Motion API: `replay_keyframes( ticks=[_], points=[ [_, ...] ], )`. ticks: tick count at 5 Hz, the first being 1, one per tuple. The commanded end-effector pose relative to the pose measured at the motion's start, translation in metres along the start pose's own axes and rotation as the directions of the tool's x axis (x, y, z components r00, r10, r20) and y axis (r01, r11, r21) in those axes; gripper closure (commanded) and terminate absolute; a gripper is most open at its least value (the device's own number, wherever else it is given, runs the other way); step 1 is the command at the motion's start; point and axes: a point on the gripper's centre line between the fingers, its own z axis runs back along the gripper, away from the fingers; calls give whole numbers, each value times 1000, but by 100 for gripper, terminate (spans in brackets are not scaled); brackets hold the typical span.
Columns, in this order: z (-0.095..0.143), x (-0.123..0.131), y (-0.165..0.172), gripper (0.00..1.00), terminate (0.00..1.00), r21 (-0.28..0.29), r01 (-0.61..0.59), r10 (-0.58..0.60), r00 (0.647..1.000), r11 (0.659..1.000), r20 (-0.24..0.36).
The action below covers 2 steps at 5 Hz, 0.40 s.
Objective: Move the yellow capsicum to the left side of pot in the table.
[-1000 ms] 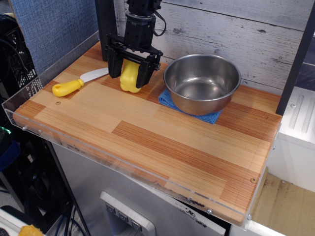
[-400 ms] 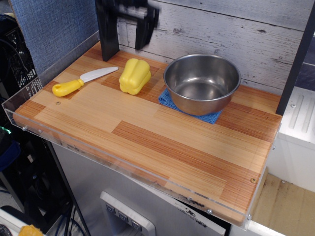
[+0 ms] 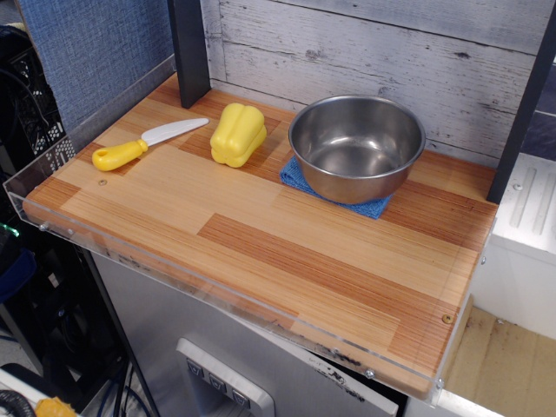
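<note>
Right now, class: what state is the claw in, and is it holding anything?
Claw: not in view, so its state cannot be told. The yellow capsicum sits free on the table.

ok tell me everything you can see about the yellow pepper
The glossy yellow plastic toy bell pepper is lobed and blocky, and looks smooth and intact; no stem is visible from this angle. It rests on the striped wooden tabletop near the back, to the left of the round shiny steel bowl with a small gap between them, and right of the yellow-handled toy knife. Nothing grips it or touches it apart from the table.
</note>
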Motion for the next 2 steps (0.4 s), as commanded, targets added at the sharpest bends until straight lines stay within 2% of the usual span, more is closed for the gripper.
replay_keyframes(
  ticks=[1,2],
  points=[
    [24,-22,5,0,0,-1,37,-37,997,999,63],
    [24,-22,5,0,100,-1,37,-37,997,999,63]
  ],
)
